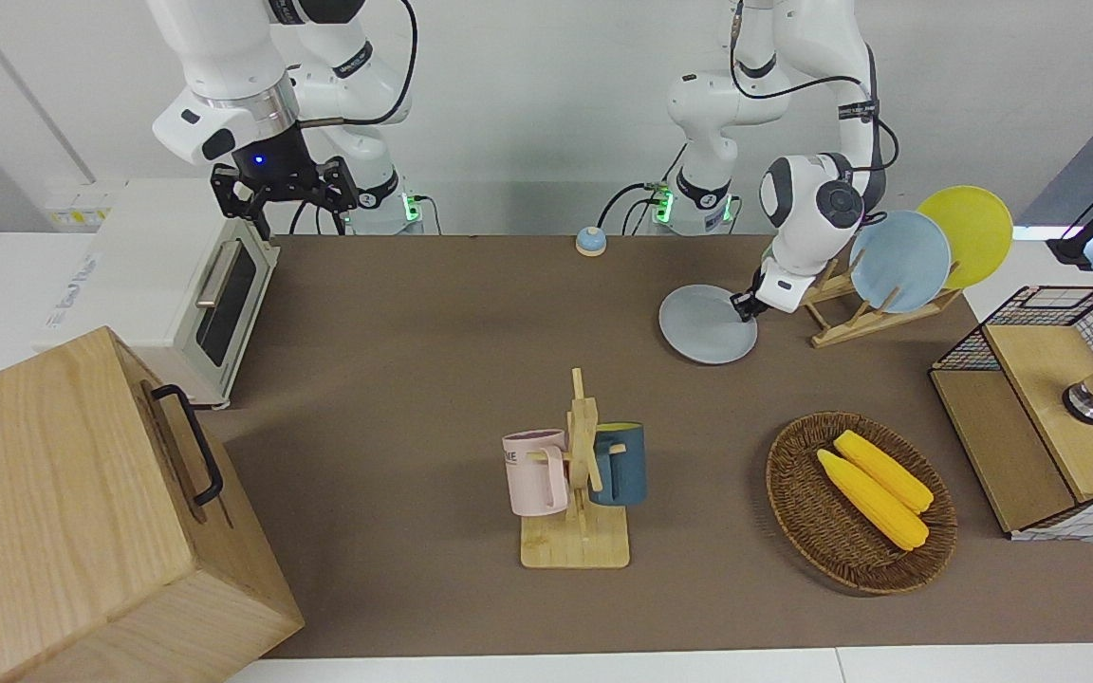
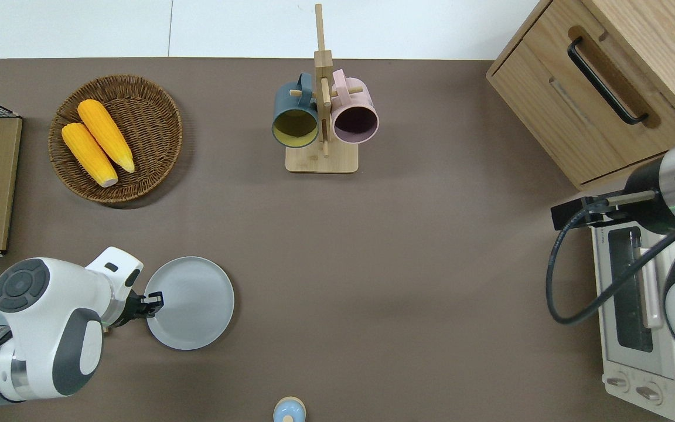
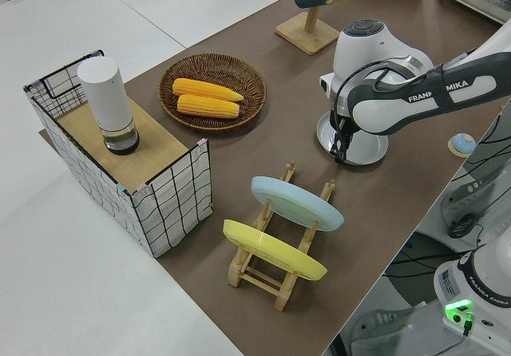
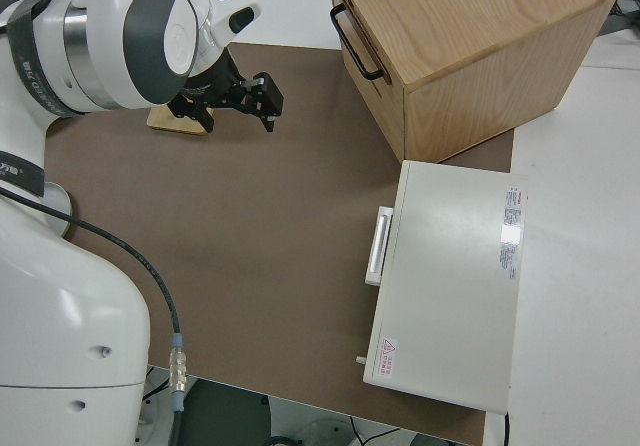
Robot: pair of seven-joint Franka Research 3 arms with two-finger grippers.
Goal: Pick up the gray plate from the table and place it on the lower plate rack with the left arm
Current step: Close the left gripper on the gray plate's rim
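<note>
While the gray plate [image 2: 191, 303] lay on the bench [image 2: 372, 246], the left gripper [image 2: 154, 305] sat at its rim, closure indiscernible; lifting toward the adjacent lower plate rack [image 1: 855, 318] came next.

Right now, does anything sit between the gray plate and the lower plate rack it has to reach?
Nothing visible does. The gray plate lies flat on the table, with the left gripper at its rim. The lower plate rack stands beside it, holding the light blue plate and yellow plate.
</note>
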